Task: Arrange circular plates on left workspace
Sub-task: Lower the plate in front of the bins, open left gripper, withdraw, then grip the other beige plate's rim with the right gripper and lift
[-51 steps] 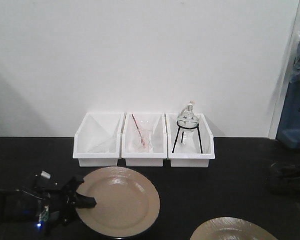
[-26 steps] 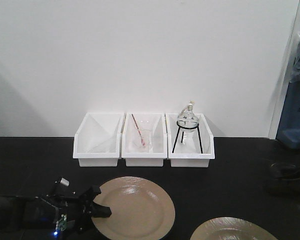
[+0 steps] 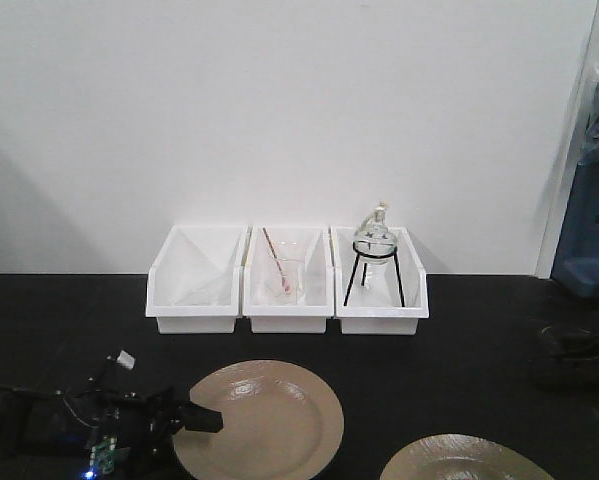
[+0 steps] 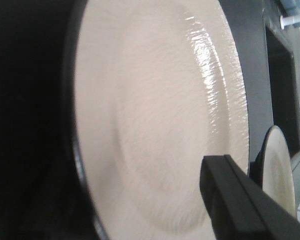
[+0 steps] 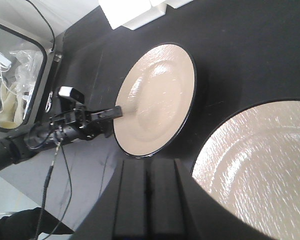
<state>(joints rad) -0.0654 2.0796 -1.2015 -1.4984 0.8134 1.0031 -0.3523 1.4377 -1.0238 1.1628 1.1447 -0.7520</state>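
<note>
Tan glossy round plate point(image 3: 264, 425) front-left on matte black countertop point(image 3: 479, 340), left gripper point(image 3: 204, 420) pinching its rim. Left wrist: finger point(image 4: 230, 200) over slick, rigid, likely breakable face; hold rim only. Right wrist: right gripper point(image 5: 148, 200) pressed together, empty, near second tan plate point(image 5: 255, 165).

Your left arm point(image 3: 24, 425) is matte black and tubular, with a small white block point(image 3: 125, 359) on top, a blue light point(image 3: 87, 463) glowing at the wrist and thin black cables point(image 5: 50, 170) trailing. Your right gripper point(image 5: 148, 167) shows two flat black fingers.
</note>
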